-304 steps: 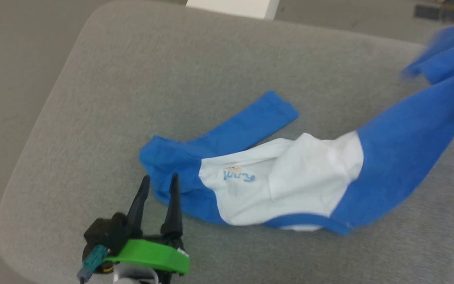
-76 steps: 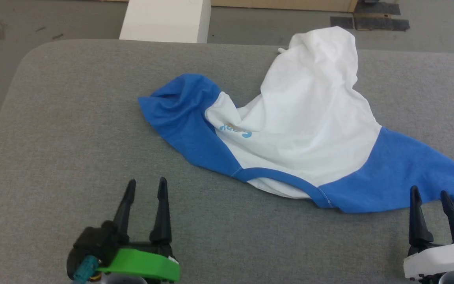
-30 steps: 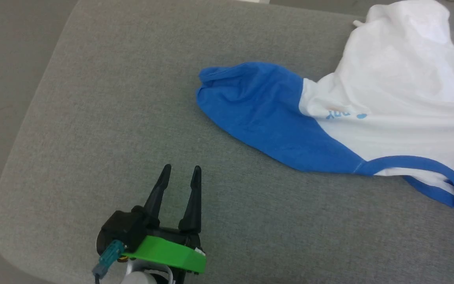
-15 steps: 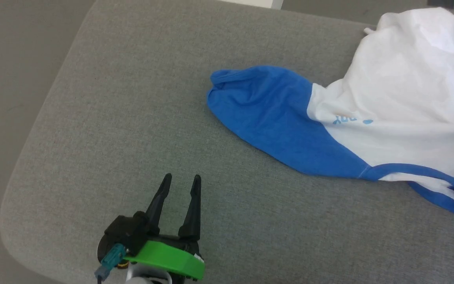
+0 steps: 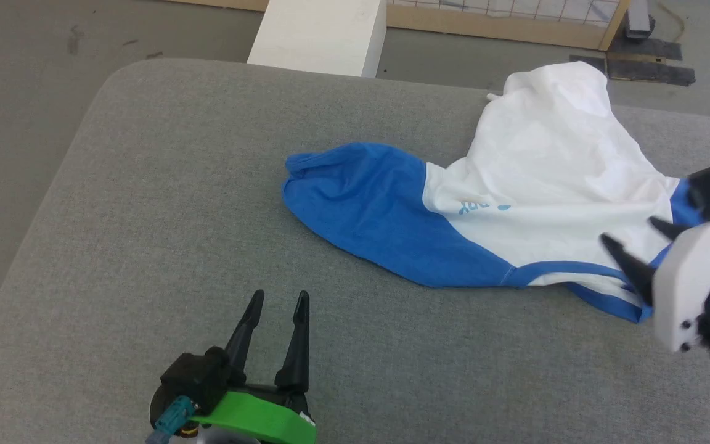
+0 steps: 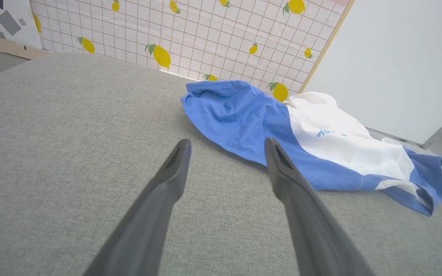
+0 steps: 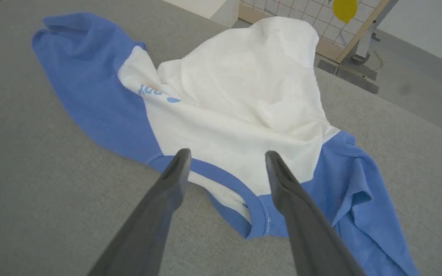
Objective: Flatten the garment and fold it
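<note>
With the left gripper (image 5: 279,297) and right gripper (image 7: 225,155) both wide and empty, pinch the shirt (image 5: 534,166) at its two blue ends and draw them apart, low and even.

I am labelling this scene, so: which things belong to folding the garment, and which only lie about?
Belong to the job: blue-and-white shirt, left gripper, right gripper, grey padded table.
Only lying about: white box, lemon-patterned grid panel.

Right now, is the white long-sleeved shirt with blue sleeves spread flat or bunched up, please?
Bunched up: the white shirt with blue sleeves lies on the grey fabric surface with its white body humped and creased.
</note>
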You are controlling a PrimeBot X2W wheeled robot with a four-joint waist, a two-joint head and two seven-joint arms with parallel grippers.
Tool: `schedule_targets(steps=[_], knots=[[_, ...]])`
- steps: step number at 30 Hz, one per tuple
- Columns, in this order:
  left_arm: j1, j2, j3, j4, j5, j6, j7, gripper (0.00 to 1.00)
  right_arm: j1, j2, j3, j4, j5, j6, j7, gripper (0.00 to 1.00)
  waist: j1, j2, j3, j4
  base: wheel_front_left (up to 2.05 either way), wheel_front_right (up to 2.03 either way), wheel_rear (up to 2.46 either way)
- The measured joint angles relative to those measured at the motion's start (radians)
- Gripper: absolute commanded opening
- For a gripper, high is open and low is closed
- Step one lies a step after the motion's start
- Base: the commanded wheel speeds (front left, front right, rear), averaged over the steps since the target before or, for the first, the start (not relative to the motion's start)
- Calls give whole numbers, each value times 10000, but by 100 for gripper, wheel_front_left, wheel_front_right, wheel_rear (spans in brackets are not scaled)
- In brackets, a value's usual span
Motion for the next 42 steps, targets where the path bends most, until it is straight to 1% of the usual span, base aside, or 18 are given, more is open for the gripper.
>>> schedule_targets(steps=[2, 3, 7, 11, 18, 19, 20, 21, 23, 26, 28, 30, 32, 34, 37, 38, 40, 42], knots=[[-3, 0, -38, -15, -19, 2, 0, 100, 85, 10, 510, -50, 165, 0, 109, 100, 0, 0, -9, 23, 0, 0, 0], [-16, -2, -96, -15, -48, 6, 0, 100, 81, -81, 1147, 19, 213, 0, 157, 100, 0, 0, 10, 105, 0, 0, 0], [-38, -2, -261, -10, -232, 44, 0, 100, -216, -330, 2209, 562, 272, 0, 31, 100, 0, 0, 110, 382, 0, 0, 0], [-76, -2, -401, 19, -497, 100, 0, 100, -827, -734, 3407, 1459, 161, 0, -157, 100, 0, 0, 293, 841, 0, 0, 0], [-78, -2, -545, 65, -627, 180, 0, 100, -1593, -978, 4867, 3250, 0, 2, -481, 100, 0, 0, 567, 1586, 0, 0, 0], [-78, -2, -552, 65, -629, 192, 0, 100, -1663, -1024, 5032, 3486, 13, 2, -527, 53, 0, 0, 606, 1662, 0, 0, 0], [-78, -2, -552, 63, -631, 196, 0, 100, -1727, -1022, 5056, 3662, 33, 2, -619, 24, 0, 0, 645, 1717, 0, 0, 0], [-79, -2, -543, 59, -640, 213, 0, 100, -1807, -1022, 5085, 3756, 59, 2, -723, 0, 0, 0, 680, 1746, 0, 0, 0], [-81, -2, -508, 58, -640, 274, 0, 100, -2037, -976, 5129, 3933, 207, 2, -922, 0, 0, 0, 739, 1747, 0, 0, 0], [-105, -2, -462, 65, -639, 276, 0, 100, -2254, -744, 4798, 3998, 573, 2, -1292, 0, 0, 0, 745, 1620, 0, 0, 0], [-122, -2, -422, 73, -627, 276, 0, 100, -2362, -441, 4518, 3781, 968, 2, -1455, 0, 0, 0, 718, 1491, 0, 0, 0], [-120, -2, -372, 113, -616, 272, -2, 100, -2460, -130, 4406, 3219, 1388, 0, -1419, 0, 0, 0, 658, 1298, 0, 0, 0], [-121, -2, -351, 151, -591, 263, -2, 100, -2459, 58, 4435, 2493, 1944, 0, -1093, 0, 0, 0, 593, 1099, 0, 0, 0], [-119, -2, -309, 188, -537, 253, -2, 100, -2193, 236, 4481, 1689, 2771, 2, -397, 0, 0, 0, 520, 875, 0, 0, 0], [-118, -2, -282, 270, -520, 211, -4, 100, -1244, 173, 4635, 848, 3388, 2, 688, 0, 0, 0, 430, 565, 0, 0, 0], [-118, -2, -284, 291, -518, 198, -6, 100, -937, 104, 4646, 746, 3407, 2, 928, 11, 0, 0, 410, 482, 0, 0, 0], [-123, -2, -314, 343, -518, 163, -6, 100, -297, -167, 4656, 656, 3124, 2, 1189, 100, 0, 0, 375, 292, 0, 0, 0], [-144, -4, -324, 382, -518, 161, -6, 100, -12, -201, 4429, 711, 2708, 2, 959, 100, 0, 0, 360, 158, 0, 0, 0]])
